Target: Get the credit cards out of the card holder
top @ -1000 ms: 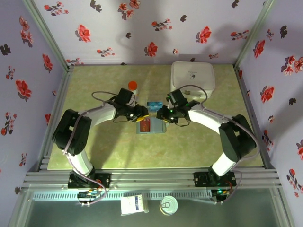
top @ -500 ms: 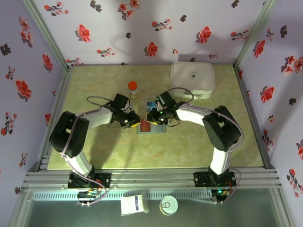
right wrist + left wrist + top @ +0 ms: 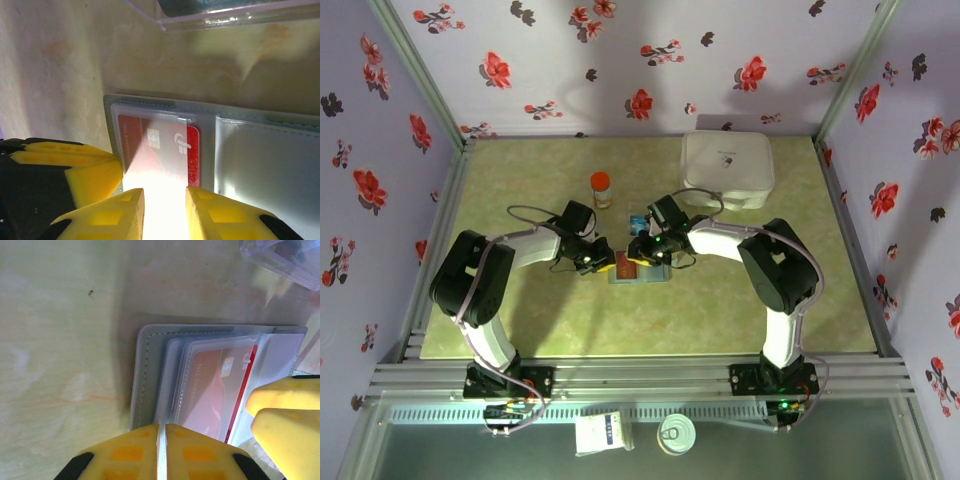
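The grey-blue card holder (image 3: 646, 273) lies open on the green table. Its stitched left edge (image 3: 145, 370) and right panel (image 3: 260, 160) are plain to see. A red credit card (image 3: 160, 145) with a chip sits in a clear sleeve on the left panel, also as a red card (image 3: 210, 385). My left gripper (image 3: 162, 426) is nearly shut at the thin left edge of the holder's sleeves. My right gripper (image 3: 165, 192) hovers low over the red card, its fingers (image 3: 280, 405) a little apart with glare between them. A blue card (image 3: 640, 220) lies just beyond the holder.
An orange-capped bottle (image 3: 601, 187) stands behind the left gripper (image 3: 603, 262). A white zip case (image 3: 726, 168) sits at the back right. A clear plastic piece (image 3: 220, 12) lies close beyond the holder, near the right gripper (image 3: 638, 250).
Both grippers have come down and leftward to the holder. The left fingers have nearly closed at its left edge. The right arm's elbow has swung in towards the middle.
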